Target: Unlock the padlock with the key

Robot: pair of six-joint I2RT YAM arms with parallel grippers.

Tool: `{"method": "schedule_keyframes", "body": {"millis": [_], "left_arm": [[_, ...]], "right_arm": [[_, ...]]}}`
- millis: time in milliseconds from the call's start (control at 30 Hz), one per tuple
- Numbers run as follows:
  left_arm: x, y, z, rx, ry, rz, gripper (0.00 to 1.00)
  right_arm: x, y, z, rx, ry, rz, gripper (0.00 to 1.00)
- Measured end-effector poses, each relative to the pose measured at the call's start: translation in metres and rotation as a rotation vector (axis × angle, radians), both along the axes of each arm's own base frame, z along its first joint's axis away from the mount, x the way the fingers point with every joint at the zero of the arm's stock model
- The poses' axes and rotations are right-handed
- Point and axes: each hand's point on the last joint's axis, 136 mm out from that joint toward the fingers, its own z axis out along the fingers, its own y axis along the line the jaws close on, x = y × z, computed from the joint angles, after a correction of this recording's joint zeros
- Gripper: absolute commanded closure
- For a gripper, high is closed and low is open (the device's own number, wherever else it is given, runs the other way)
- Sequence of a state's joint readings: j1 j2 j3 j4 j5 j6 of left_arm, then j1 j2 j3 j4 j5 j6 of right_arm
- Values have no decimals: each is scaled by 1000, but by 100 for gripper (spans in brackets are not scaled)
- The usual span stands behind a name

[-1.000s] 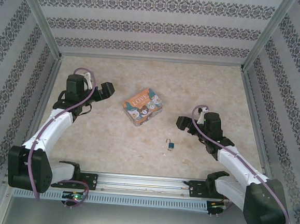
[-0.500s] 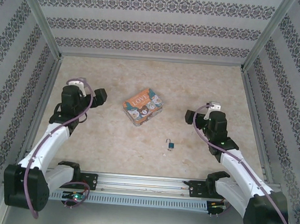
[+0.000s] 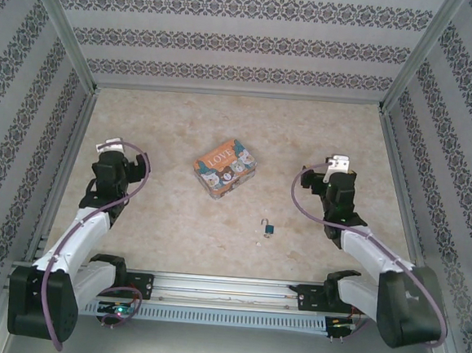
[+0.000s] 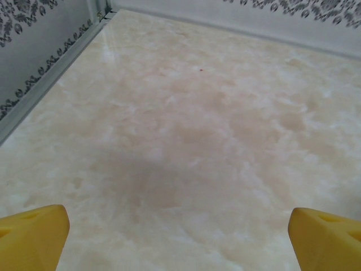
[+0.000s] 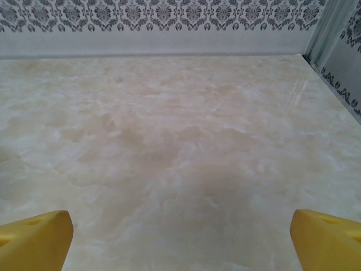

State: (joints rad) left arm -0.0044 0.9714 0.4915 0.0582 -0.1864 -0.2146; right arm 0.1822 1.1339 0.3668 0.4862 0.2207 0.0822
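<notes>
Though tiny, padlock (image 3: 269,227) seemingly beside key (image 3: 261,236).

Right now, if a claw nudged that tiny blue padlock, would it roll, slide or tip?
Probably slide rather than roll: the padlock lies on a smooth, glossy table. Its thin shackle could snag or swing. Being so tiny, it is likely light and fiddly to pinch.

Lab test cell — marble-look table (image 3: 175,229), wallpapered walls (image 3: 230,41), aluminium frame (image 3: 62,28)
</notes>
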Motion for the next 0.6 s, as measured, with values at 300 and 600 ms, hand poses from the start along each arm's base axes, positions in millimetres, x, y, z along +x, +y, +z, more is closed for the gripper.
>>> {"method": "schedule_keyframes", "body": {"millis": [300,600], "left_arm": [[-12,3,-20,54,49,-13,1],[-12,1,-26,58,36,-23,1]], "right_arm": [[11,-1,-31,-97,-1,32,2],[16,-17,-36,-94,-80,14,2]]}}
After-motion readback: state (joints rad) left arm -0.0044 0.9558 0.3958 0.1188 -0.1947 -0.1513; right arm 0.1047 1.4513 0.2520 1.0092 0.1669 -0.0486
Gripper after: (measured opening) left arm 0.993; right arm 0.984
